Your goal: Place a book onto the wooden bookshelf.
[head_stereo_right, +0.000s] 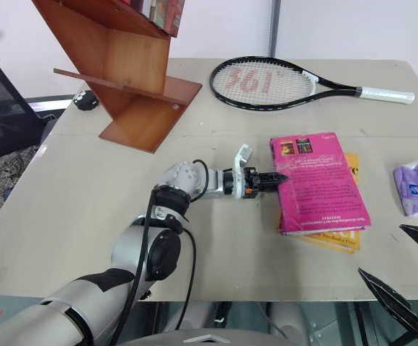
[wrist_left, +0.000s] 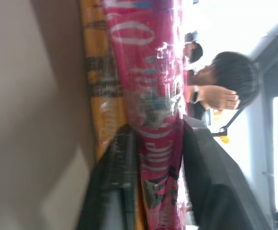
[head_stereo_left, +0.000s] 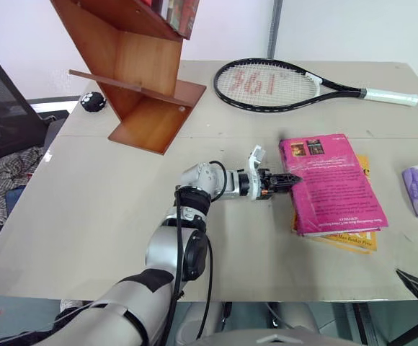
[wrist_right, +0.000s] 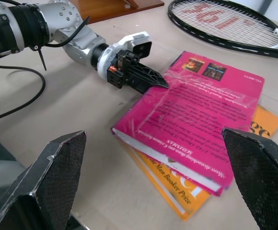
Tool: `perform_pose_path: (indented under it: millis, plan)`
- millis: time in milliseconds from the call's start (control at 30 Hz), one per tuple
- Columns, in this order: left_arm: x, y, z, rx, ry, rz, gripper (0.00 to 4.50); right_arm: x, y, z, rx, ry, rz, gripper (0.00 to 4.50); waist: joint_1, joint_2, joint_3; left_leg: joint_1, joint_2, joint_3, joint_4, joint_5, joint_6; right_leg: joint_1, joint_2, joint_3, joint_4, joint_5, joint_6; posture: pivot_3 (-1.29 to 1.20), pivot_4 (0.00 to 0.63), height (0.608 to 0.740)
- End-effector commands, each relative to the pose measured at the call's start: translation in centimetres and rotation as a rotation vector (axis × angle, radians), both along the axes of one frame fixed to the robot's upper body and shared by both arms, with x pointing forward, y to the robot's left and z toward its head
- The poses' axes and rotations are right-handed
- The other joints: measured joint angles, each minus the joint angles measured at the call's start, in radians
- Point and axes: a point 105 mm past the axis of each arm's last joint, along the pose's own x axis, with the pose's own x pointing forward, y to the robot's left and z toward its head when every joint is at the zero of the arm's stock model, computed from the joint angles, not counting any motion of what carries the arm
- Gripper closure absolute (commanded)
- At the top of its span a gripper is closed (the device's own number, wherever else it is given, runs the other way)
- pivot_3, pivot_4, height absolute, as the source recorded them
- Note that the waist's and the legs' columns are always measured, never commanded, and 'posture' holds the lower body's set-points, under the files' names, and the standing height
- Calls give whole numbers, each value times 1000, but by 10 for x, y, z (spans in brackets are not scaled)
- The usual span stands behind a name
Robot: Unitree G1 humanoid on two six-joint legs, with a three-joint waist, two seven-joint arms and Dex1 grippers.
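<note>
Just right of the table's centre, the left gripper has pinched shut on the long edge of the book (light, floppy, glossy-slick paperback), so a deeper bite seems wise.

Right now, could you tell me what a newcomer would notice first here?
The bright pink book lies on a yellow book right of table centre, with the left pincer shut on its near-left edge. Behind stand the wooden bookshelf far left and a black racket.
</note>
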Motion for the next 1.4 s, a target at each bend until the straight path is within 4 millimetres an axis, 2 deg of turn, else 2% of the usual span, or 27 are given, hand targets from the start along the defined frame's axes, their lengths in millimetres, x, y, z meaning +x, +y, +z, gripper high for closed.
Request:
perform_pose_path:
  millis: [33,133,267,433,567,600,767,867,933,1033,1167,1233,1400]
  plan:
    - [3,8,12,-27,-60,-4,3932,4,1,2,-4,-27,9,0,-1,0,0,0,0,0,0,0,-1,0,0,0,0,0,0,0,150,740]
    - [5,21,20,-47,-110,6,3932,9,2,1,-1,-31,18,0,-8,0,0,0,0,1,0,1,-2,-1,0,1,0,0,0,0,150,740]
    - [6,44,63,-122,-365,34,3932,20,5,2,13,-59,62,0,-9,0,0,0,1,1,0,2,-1,-1,1,2,0,0,0,0,150,740]
    - [2,64,107,-104,-734,71,3932,35,9,7,41,-103,115,0,0,0,0,0,1,1,0,2,-1,-1,0,2,0,0,-1,0,150,740]
    - [-13,84,164,74,-1426,39,3932,52,9,13,75,-144,180,0,-5,-1,0,0,1,1,1,2,-1,0,1,2,0,0,-1,0,150,740]
    - [-15,87,170,102,-1513,29,3932,56,10,13,79,-148,190,0,-5,0,0,0,1,3,1,2,-1,-1,1,3,0,1,-1,0,150,740]
    - [-16,125,220,492,-2239,-2,3932,78,12,18,101,-193,268,0,-5,0,0,1,1,3,1,2,-1,0,1,3,0,1,-1,0,150,740]
    - [-25,152,254,681,-2534,-5,3932,89,11,23,120,-232,293,0,-5,0,0,1,1,3,1,2,-1,0,1,2,0,1,-1,0,150,740]
    - [-27,166,269,763,-2606,6,3932,93,10,24,121,-247,299,0,-5,0,0,1,1,3,1,2,-1,0,1,2,-1,1,-1,0,150,740]
    - [-32,218,290,1046,-2636,-28,3932,101,5,30,141,-302,285,0,-15,-1,1,0,1,2,1,2,-1,-1,3,1,-1,1,-1,0,150,740]
    - [-36,273,293,1341,-2546,-126,3932,105,0,34,156,-339,285,0,-34,0,0,0,1,2,0,2,-1,-1,3,2,-1,1,-1,0,150,740]
    - [-32,294,293,1475,-2483,-147,3932,107,1,37,164,-355,303,0,-33,-1,1,0,0,2,1,2,-1,-1,4,1,-1,1,-1,0,150,740]
    - [-8,321,279,1637,-2293,-178,3932,111,2,37,152,-355,338,0,-27,-1,1,1,-1,1,3,1,2,-1,5,-1,4,1,0,0,150,740]
